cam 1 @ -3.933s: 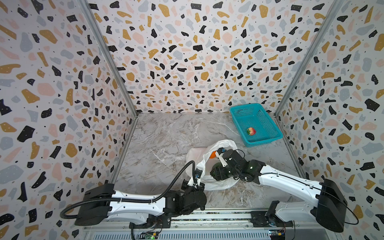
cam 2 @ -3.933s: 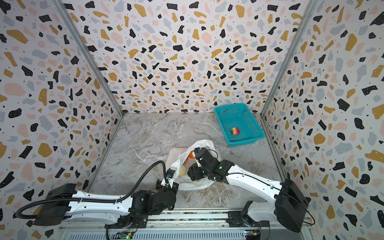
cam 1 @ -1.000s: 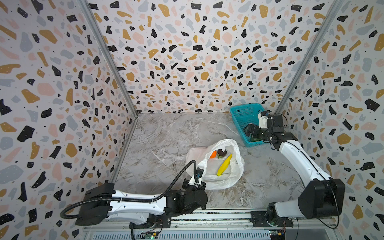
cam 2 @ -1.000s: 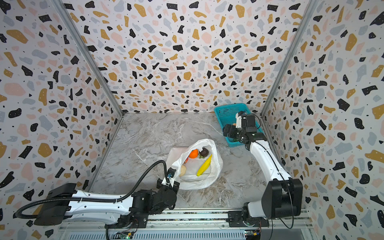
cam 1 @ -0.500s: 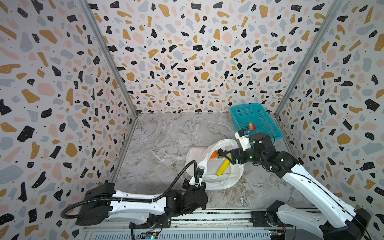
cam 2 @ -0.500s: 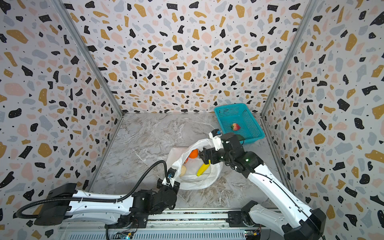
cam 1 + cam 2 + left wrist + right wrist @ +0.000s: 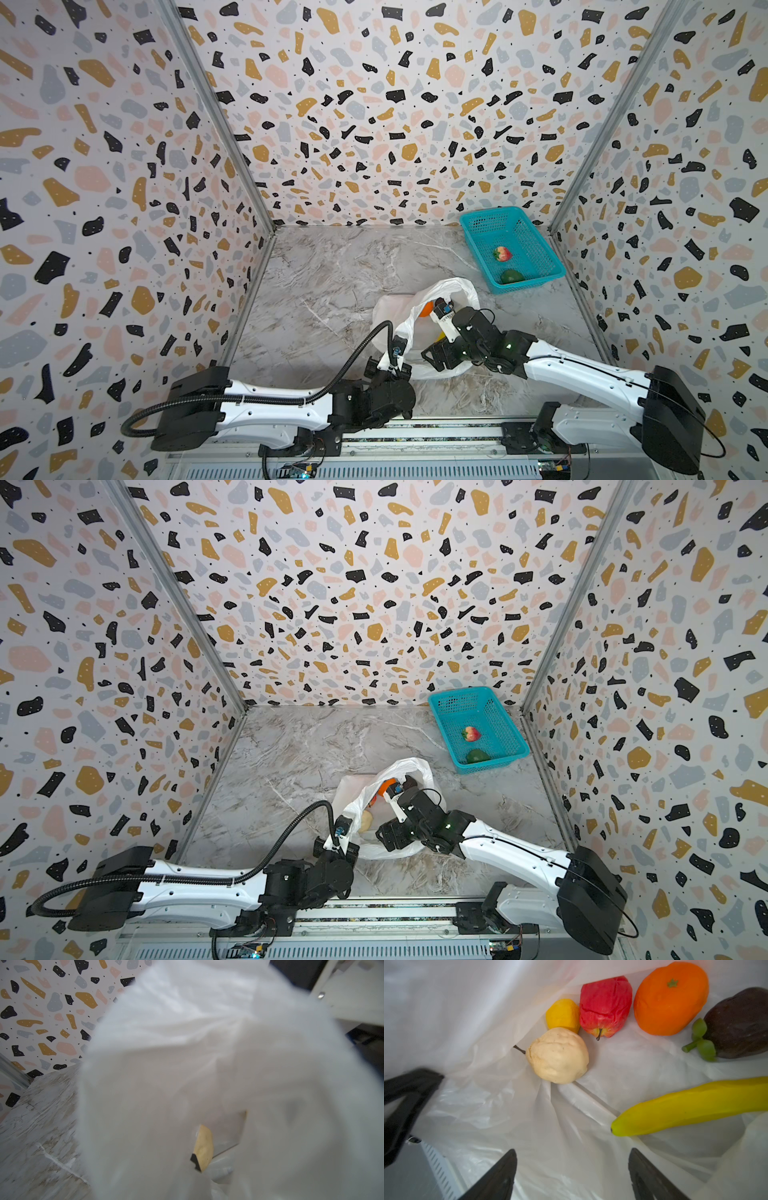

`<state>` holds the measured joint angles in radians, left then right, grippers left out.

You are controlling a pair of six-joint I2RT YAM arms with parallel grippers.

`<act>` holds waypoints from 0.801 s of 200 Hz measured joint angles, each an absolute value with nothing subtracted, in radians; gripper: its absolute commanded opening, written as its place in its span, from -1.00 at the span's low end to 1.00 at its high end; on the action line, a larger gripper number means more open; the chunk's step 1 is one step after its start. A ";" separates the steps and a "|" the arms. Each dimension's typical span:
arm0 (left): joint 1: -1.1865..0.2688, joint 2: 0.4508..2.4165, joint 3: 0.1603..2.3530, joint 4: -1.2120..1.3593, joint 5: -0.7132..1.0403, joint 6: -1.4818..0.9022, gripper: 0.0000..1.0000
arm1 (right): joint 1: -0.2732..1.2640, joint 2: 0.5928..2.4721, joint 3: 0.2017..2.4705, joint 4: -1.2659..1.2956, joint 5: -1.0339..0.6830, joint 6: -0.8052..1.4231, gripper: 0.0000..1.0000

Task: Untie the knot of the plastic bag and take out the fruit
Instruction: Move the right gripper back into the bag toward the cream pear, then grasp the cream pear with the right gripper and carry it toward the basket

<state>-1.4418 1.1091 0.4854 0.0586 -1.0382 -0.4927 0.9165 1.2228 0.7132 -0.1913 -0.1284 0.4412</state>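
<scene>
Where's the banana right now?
In the right wrist view the banana lies inside the plastic bag, just ahead of the open right gripper, with the dark purple fruit beyond it.

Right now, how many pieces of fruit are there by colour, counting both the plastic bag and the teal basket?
Yellow: 2, lemon and banana, plastic bag
Red: 1, red apple, bag
Orange: 1, orange, bag
Dark purple: 1, dark purple fruit, bag
Beige: 1, beige pear, bag
Pinkish red: 1, pinkish-red fruit, teal basket
Green: 1, green fruit, basket
Total: 8
</scene>
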 measured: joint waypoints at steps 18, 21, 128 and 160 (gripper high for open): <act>-1.442 1.105 0.485 0.055 -1.038 -0.493 -1.00 | 0.916 1.275 0.713 -0.122 -0.114 0.452 0.50; -1.442 1.104 0.485 0.055 -1.038 -0.493 -1.00 | 0.916 1.285 0.713 -0.109 -0.114 0.453 0.48; -1.442 1.098 0.485 0.054 -1.030 -0.490 -1.00 | 0.918 1.589 0.745 0.200 -0.150 0.542 0.83; -1.442 1.098 0.485 0.054 -1.029 -0.490 -1.00 | 0.919 1.675 0.806 0.255 -0.160 0.560 0.86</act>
<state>-1.4418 1.0981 0.4854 0.0544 -1.0294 -0.4896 0.9188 1.6752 0.8062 0.2546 -0.1596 0.5598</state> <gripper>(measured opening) 0.047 0.928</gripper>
